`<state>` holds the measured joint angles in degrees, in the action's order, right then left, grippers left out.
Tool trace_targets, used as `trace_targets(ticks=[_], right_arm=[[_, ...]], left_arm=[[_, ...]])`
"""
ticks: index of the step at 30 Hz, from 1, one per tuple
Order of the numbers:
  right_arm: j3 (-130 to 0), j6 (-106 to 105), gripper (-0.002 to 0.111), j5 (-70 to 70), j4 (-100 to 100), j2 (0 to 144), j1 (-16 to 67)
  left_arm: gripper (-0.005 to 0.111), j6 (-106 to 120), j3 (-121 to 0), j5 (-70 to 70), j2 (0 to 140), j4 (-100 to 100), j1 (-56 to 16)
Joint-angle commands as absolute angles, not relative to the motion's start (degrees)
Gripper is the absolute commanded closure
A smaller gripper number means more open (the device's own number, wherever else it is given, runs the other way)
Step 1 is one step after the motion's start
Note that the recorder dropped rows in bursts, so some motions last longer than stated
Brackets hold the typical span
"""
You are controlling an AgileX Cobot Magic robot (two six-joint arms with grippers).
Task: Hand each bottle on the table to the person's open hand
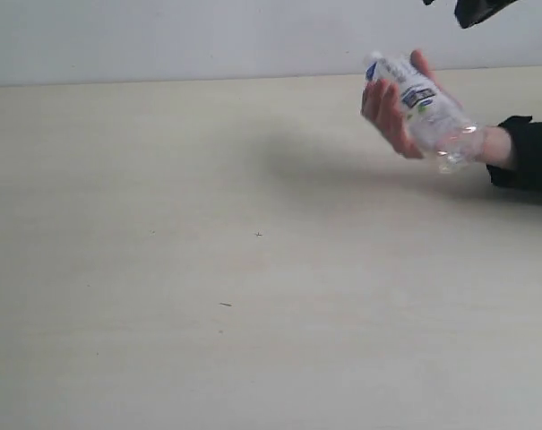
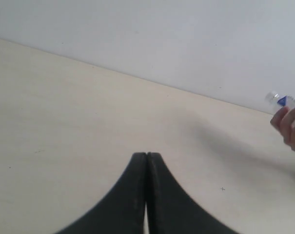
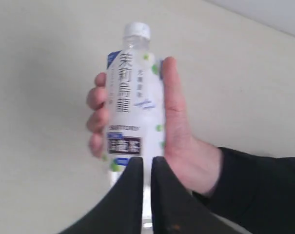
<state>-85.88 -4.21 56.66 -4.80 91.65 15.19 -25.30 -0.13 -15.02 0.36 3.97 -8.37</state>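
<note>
honestly, my worry was a dropped handover, but the clear white-capped plastic bottle (image 3: pixel 132 102) is gripped in the person's bare hand (image 3: pixel 179 141) above the pale cream table (image 1: pixel 208 313). both black grippers, left (image 2: pixel 146 161) and right (image 3: pixel 147 165), sit pinched closed and empty.

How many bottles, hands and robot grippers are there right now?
Bottles: 1, white-capped bottle, held in the person's hand.
Hands: 1.
Robot grippers: 2, left gripper and right gripper.
Total: 4.
</note>
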Motion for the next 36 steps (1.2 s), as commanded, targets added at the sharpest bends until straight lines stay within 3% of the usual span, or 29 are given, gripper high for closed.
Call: trace_targets(ticks=[1,9,31,36], right_arm=[[-73.80,-4.44,0.108,48.41,-2.28,81.04,14.89],[-57.32,-2.35,0.108,43.68,5.98,65.91,14.89],[-56.27,-1.09,0.108,44.05,8.96,58.04,14.89],[-53.37,-2.47,0.108,36.21,8.54,54.17,14.89]], left_arm=[[0.107,-25.11,0.00,-14.69,0.00,4.10,-8.58],[0.107,-25.11,0.00,-14.69,0.00,4.10,-8.58],[0.107,-25.11,0.00,-14.69,0.00,4.10,-8.58],[0.107,-25.11,0.00,-14.69,0.00,4.10,-8.58]])
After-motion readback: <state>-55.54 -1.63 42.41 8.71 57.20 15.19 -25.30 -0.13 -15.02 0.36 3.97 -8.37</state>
